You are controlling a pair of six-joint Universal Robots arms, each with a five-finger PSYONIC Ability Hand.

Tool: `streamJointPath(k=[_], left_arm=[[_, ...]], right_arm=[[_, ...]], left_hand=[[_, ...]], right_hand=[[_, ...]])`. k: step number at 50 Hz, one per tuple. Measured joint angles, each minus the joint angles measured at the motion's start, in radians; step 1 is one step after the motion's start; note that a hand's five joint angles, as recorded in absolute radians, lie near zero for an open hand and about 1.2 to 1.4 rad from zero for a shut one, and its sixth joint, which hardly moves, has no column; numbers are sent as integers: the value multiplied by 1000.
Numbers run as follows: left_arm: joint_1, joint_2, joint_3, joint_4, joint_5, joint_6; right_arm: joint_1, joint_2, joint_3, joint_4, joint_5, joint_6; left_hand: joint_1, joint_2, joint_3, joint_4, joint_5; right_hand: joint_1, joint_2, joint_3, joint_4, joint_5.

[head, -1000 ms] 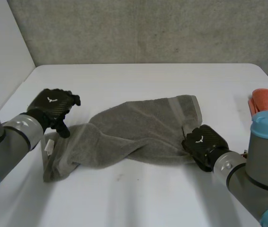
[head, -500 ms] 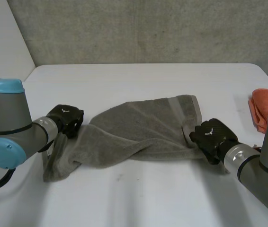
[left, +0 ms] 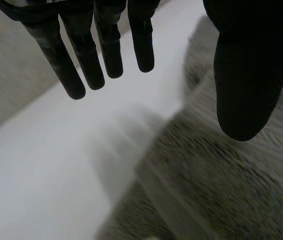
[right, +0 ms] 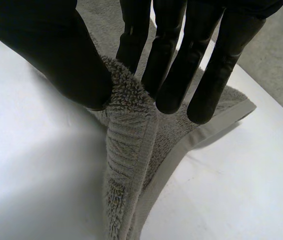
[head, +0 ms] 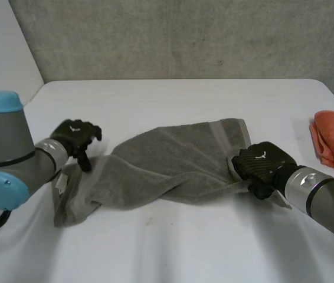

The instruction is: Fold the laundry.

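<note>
1. Left hand (head: 75,133): fingers straight, thumb spread wide, holding nothing. It sits at the left end of the crumpled grey terry towel (head: 173,165), thumb over the pile, fingers past the towel's edge over the white table (head: 173,247).
2. Towel: mid-table, long axis running L–R btw the two hands, twisted, left end bunched.
3. Right hand (head: 261,163): thumb & fingers pinch the towel's banded right corner.
4. Orange cloth (head: 332,138): well right of the towel, apart.
5. Next, prob.: left hand needs a grip. The towel's left end lies just under it, so it's the nearer arm.
</note>
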Motion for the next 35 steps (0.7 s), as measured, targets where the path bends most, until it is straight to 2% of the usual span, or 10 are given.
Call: streamJointPath(k=[7, 17, 18, 19, 28, 30, 31, 33, 34, 35], left_arm=[[12, -98, 54, -59, 67, -3], [14, -121, 74, -75, 79, -6], [12, -108, 72, -69, 71, -10], [9, -83, 68, -62, 63, -16], [0, 144, 3, -40, 42, -71], [-1, 183, -10, -40, 41, -75], [-2, 222, -24, -40, 39, -77], [-2, 236, -29, -41, 39, -78], [-4, 288, -47, -41, 38, -79], [-5, 305, -52, -42, 38, -78]], right_arm=[[-1, 1, 9, -9, 5, -3], [-3, 2, 11, -15, 8, -3], [-7, 2, 12, -19, 9, -3], [-9, 2, 12, -22, 10, -2], [-15, -1, 6, -51, 13, 46], [-17, -1, 2, -53, 12, 69], [-22, -1, -3, -53, 12, 99], [-24, -1, -5, -53, 11, 106], [-33, -1, -11, -50, 11, 145], [-38, -1, -13, -47, 11, 162]], left_hand=[[131, 108, 105, 119, 120], [367, 341, 339, 349, 337], [367, 341, 339, 349, 337], [716, 728, 715, 738, 689], [716, 735, 723, 745, 689], [716, 735, 724, 746, 689], [716, 735, 724, 746, 689], [716, 735, 724, 746, 689], [716, 736, 724, 746, 689], [716, 736, 724, 746, 689]], right_hand=[[0, 0, 0, 0, 0], [0, 0, 0, 0, 0], [0, 0, 0, 0, 0], [0, 0, 0, 0, 0], [0, -1, -1, -2, 0], [-32, -46, -50, -56, -43], [-149, -207, -212, -202, -173], [-149, -207, -212, -202, -173], [-386, -494, -488, -496, -468], [-386, -494, -488, -496, -468]])
